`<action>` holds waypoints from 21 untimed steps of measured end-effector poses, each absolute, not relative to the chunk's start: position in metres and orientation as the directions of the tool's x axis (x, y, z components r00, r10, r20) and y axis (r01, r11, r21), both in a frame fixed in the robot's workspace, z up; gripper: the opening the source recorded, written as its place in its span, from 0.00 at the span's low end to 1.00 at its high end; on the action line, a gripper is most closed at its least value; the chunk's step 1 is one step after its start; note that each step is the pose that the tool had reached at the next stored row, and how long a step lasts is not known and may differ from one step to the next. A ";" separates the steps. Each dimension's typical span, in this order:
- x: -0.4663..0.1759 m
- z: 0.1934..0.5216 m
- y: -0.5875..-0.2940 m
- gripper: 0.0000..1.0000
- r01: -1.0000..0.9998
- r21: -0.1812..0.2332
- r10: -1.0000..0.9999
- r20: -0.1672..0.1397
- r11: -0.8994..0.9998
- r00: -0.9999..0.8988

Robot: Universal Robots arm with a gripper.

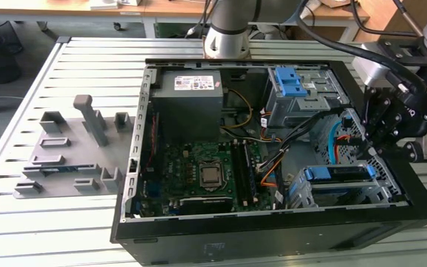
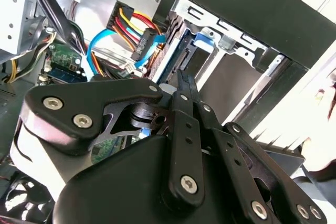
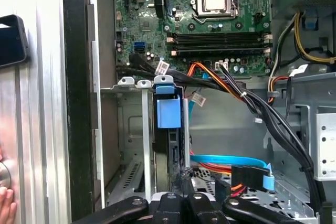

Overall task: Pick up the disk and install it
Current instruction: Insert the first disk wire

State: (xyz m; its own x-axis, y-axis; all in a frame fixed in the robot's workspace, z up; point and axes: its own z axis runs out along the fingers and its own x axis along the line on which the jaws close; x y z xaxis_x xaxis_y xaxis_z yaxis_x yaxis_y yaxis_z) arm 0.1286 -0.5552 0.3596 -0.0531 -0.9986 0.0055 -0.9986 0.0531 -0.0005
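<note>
The disk (image 3: 169, 113) stood in the drive cage (image 3: 145, 140) slot, the closed pincer (image 3: 184, 176) at its near edge; pressing straight along the slot, clear of the blue cable (image 3: 226, 161), looked wisest.

Robotics lab, set up for computer assembly

A robot arm's base (image 1: 228, 33) stands on a slatted metal table (image 1: 87, 72) with an open computer case (image 1: 273, 236) and grey holders (image 1: 58, 167); wooden desks (image 1: 50, 6) behind.
</note>
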 end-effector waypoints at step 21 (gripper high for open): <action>0.137 0.365 -0.533 0.11 -0.997 -0.004 -0.997 0.005 0.082 -0.082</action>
State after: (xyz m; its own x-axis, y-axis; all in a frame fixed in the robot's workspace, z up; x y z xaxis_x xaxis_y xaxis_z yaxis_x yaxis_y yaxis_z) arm 0.1366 -0.5327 0.3648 -0.0818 -0.9966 0.0053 -0.9966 0.0817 -0.0039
